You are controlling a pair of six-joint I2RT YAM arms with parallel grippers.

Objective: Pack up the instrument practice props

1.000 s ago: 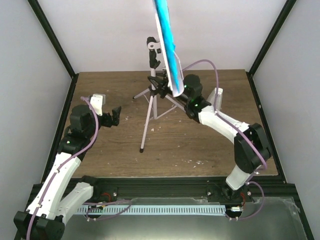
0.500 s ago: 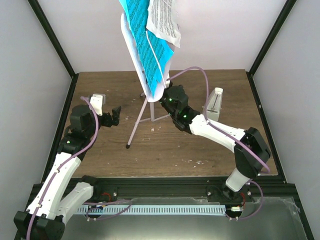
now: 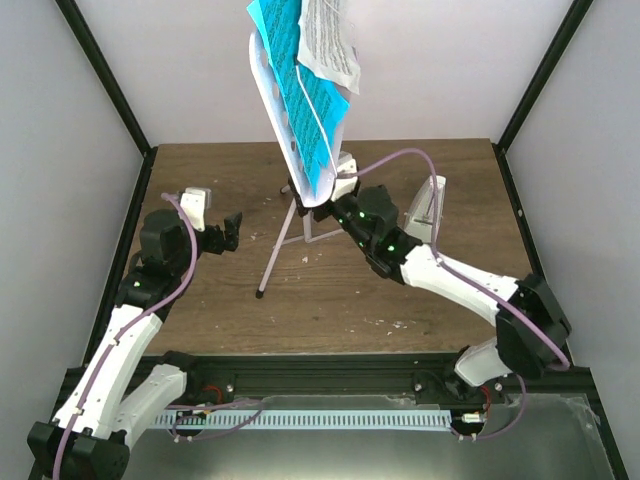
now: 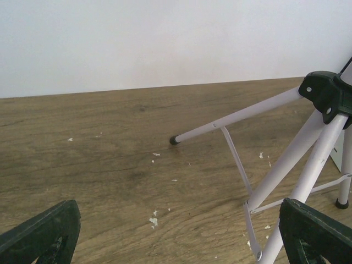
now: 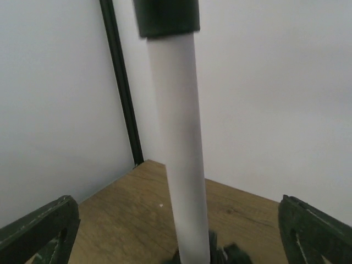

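Note:
The pale music stand [image 3: 278, 250] stands on its tripod mid-table, its desk tilted high at the back. The teal booklet [image 3: 308, 110] leans on that desk, with a loose white sheet [image 3: 330, 40] in front of it. My right gripper [image 3: 335, 200] is at the stand's pole just under the desk. In the right wrist view its jaws are wide open around the pole [image 5: 179, 137], which stands untouched between them. The white metronome [image 3: 430, 205] stands to the right of the arm. My left gripper [image 3: 226, 232] hangs open and empty left of the tripod legs [image 4: 286, 165].
Black frame posts [image 3: 105, 75] and white walls enclose the wooden table [image 3: 200, 290] on three sides. Small pale flecks [image 4: 154, 221] lie on the wood near the left gripper. The stand's front foot [image 3: 259, 293] rests towards the near left.
The stand swung round and shifted left with my right gripper shut on its pole. The right jaws have now opened and let go. The left arm has stayed still.

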